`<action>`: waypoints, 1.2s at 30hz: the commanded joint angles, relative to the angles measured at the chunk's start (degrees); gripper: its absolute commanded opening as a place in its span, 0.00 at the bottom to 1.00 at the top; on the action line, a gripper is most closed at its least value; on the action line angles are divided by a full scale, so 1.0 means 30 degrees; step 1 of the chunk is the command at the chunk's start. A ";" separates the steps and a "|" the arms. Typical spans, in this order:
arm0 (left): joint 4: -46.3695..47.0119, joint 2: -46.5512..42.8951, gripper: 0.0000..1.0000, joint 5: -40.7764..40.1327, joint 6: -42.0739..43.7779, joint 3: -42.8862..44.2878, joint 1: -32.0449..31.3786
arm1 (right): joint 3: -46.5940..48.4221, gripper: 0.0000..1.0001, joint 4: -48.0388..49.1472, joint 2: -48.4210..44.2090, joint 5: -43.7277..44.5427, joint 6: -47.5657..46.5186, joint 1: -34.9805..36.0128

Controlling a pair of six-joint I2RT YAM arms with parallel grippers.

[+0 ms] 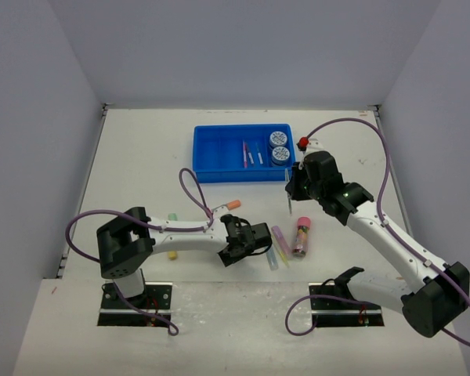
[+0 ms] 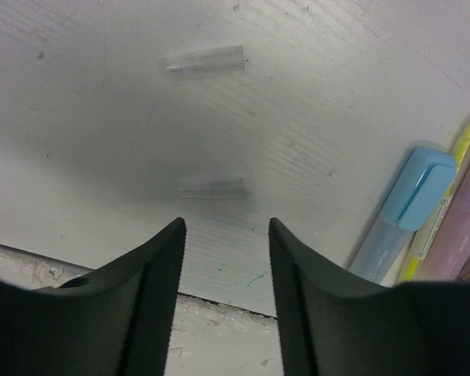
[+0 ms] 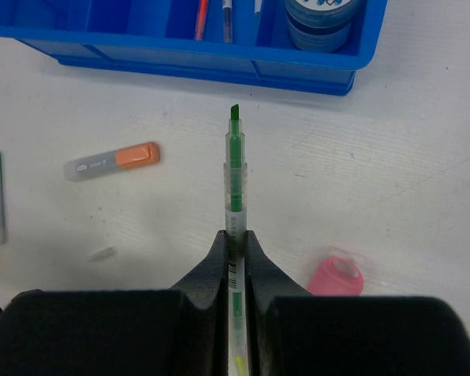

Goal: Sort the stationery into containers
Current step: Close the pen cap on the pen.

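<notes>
The right gripper (image 3: 235, 239) is pressed together on a thin green pen (image 3: 234, 168), which sticks out past the fingertips with its tip just short of the near wall of the blue tray (image 3: 180, 69). Inside the tray lie 2 round jars with patterned lids (image 1: 279, 136) and some thin pens (image 1: 245, 154). The left gripper (image 2: 223, 229) has its jaws spread with nothing between them, low over the table (image 2: 102, 117), and 2 small clear caps lie just ahead. A pale blue marker (image 2: 411, 207) lies to its right. An orange marker (image 3: 113, 160) and a pink tube (image 1: 301, 235) lie on the table outside the tray.
</notes>
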 commanded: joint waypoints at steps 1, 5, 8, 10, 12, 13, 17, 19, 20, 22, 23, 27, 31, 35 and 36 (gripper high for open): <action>-0.0424 -0.0403 0.57 -0.0572 -0.1080 -0.0290 0.0159 | 0.0129 0.00 0.0678 -0.0045 -0.0213 -0.0322 -0.0038; -0.0916 -0.0416 0.59 -0.0193 -0.1877 -0.0077 0.0502 | 0.0124 0.00 0.0665 0.0022 -0.0284 -0.0313 -0.0063; -0.1780 -0.0788 0.65 0.0092 -0.3727 -0.0097 0.0701 | 0.0099 0.00 0.0791 0.0075 -0.0543 -0.0361 -0.0061; -0.2123 -0.0949 0.81 0.0282 -0.4495 -0.0158 0.0778 | 0.0099 0.00 0.0803 0.0081 -0.0675 -0.0367 -0.0024; -0.2913 -0.1081 0.95 0.0208 -0.5013 0.0105 0.0839 | 0.0068 0.00 0.0838 -0.0073 -0.0867 -0.0370 -0.0038; -0.3105 -0.1081 0.96 0.0183 -0.5230 0.0265 0.0866 | 0.0041 0.00 0.0891 -0.0154 -0.0895 -0.0396 -0.0038; -0.3494 -0.0965 0.97 0.0978 -0.5657 0.0556 0.1101 | -0.0078 0.00 0.0833 -0.0594 -0.0806 -0.0399 -0.0038; -0.3737 -0.0981 0.96 0.1382 -0.6243 0.0496 0.1175 | -0.0135 0.00 0.0850 -0.0731 -0.0749 -0.0455 -0.0021; -0.3632 -0.1121 0.95 0.1665 -0.6598 0.0315 0.1237 | -0.0135 0.00 0.0842 -0.0768 -0.0719 -0.0455 -0.0019; -0.3277 -0.1496 0.93 0.2156 -0.7410 -0.0262 0.1355 | -0.0135 0.00 0.0763 -0.0789 -0.0641 -0.0476 -0.0038; -0.3065 -0.1708 0.92 0.2233 -0.7669 -0.0440 0.1380 | -0.0119 0.00 0.0729 -0.0798 -0.0632 -0.0500 -0.0022; -0.2917 -0.1885 0.89 0.2057 -0.8522 -0.0247 0.1404 | -0.0245 0.00 0.0820 -0.1282 -0.1033 -0.0555 -0.0038; -0.3733 -0.0302 0.88 0.2030 -0.7981 0.1413 0.1422 | -0.0459 0.00 0.0998 -0.1799 -0.1309 -0.0543 -0.0038; -0.3923 0.0995 0.88 0.2313 -0.7609 0.2259 0.1446 | -0.0511 0.00 0.1008 -0.1994 -0.1452 -0.0519 -0.0038; -0.3702 0.1187 0.88 0.2337 -0.7497 0.2223 0.1469 | -0.0534 0.00 0.1062 -0.2123 -0.1487 -0.0532 -0.0038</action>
